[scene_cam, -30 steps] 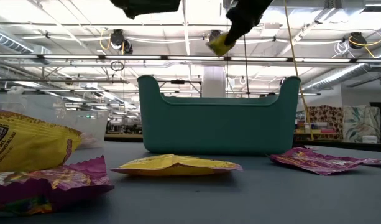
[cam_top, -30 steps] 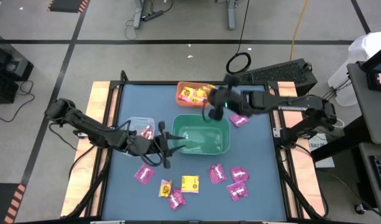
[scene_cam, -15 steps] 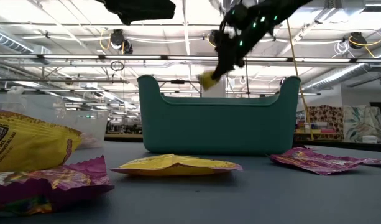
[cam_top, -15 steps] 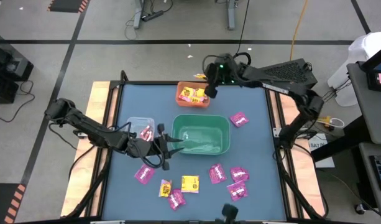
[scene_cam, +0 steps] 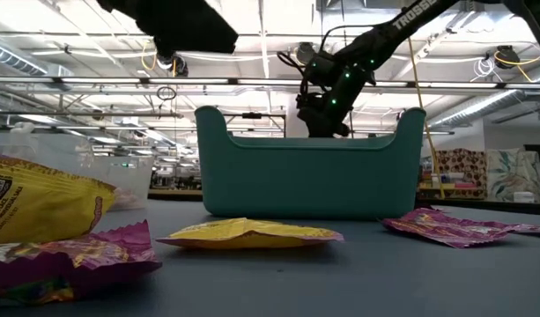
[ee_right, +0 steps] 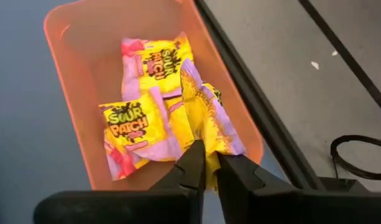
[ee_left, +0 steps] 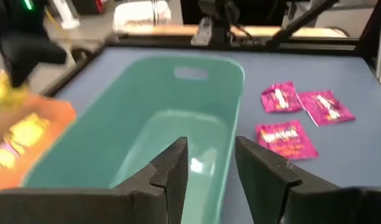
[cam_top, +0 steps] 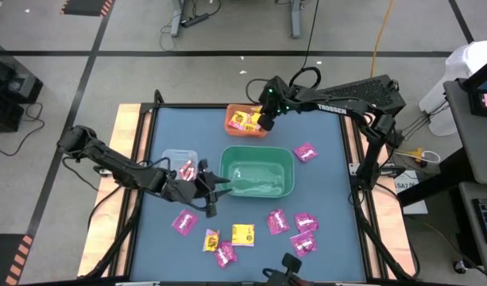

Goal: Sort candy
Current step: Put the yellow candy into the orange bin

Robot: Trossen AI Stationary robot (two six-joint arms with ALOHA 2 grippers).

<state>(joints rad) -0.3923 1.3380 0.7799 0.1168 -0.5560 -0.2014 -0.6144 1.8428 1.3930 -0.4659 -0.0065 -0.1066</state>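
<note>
Yellow crinkly candy packet (ee_right: 202,109) was pinched in the right gripper (ee_right: 207,163), which had dropped lower over the orange plastic bin (ee_right: 84,25) since a moment before. The left gripper (ee_left: 206,163) stayed spread beside the green tub (ee_left: 146,118).

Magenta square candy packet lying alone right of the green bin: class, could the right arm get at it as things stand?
Probably not yet: the right pincer is over the orange plastic bin, shut on a yellow candy packet. Otherwise the magenta square candy packet lies uncovered on its side.
</note>
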